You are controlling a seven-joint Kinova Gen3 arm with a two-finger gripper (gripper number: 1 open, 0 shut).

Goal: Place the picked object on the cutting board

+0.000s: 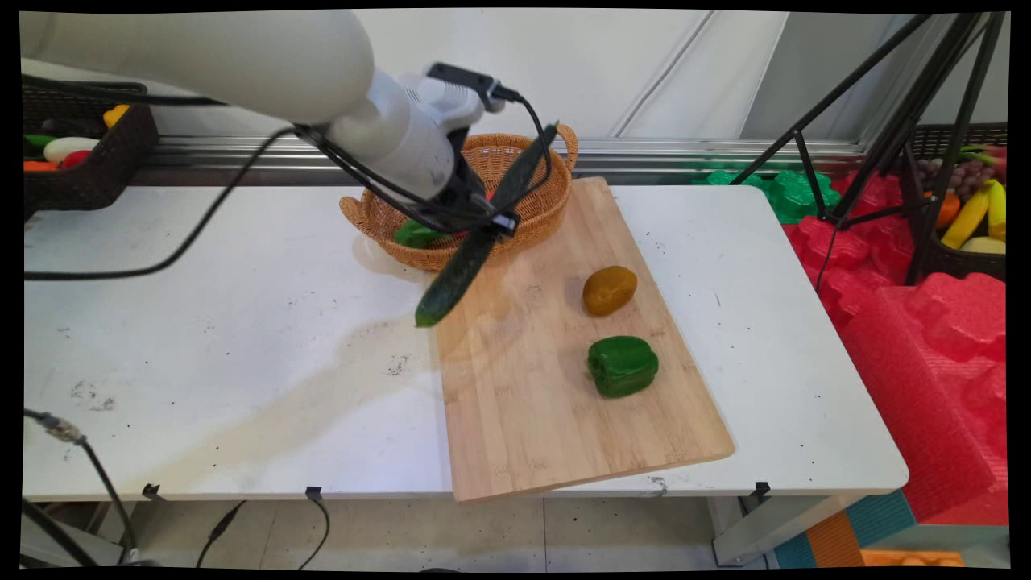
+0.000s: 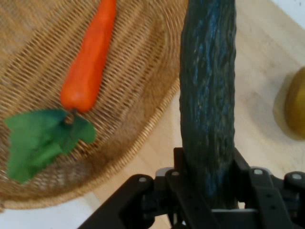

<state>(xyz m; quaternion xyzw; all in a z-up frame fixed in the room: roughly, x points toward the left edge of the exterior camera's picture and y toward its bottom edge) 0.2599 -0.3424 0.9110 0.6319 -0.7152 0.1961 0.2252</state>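
My gripper (image 1: 487, 221) is shut on a long dark green cucumber (image 1: 483, 229), gripped near its middle and held tilted in the air above the wicker basket's front rim. In the hand view the cucumber (image 2: 208, 95) rises straight up between the fingers (image 2: 245, 174). Under it lies the wicker basket (image 1: 548, 201), holding an orange carrot (image 2: 89, 57) with green leaves (image 2: 40, 138). The cucumber's lower end hangs over the left edge of the wooden cutting board (image 1: 556, 387).
On the board lie a brownish-yellow potato (image 1: 610, 290) and a green bell pepper (image 1: 623, 366). A dark basket of vegetables (image 1: 80, 157) stands at the far left. Tripod legs (image 1: 878, 121), red foam (image 1: 926, 338) and a fruit basket (image 1: 966, 209) are off the table's right.
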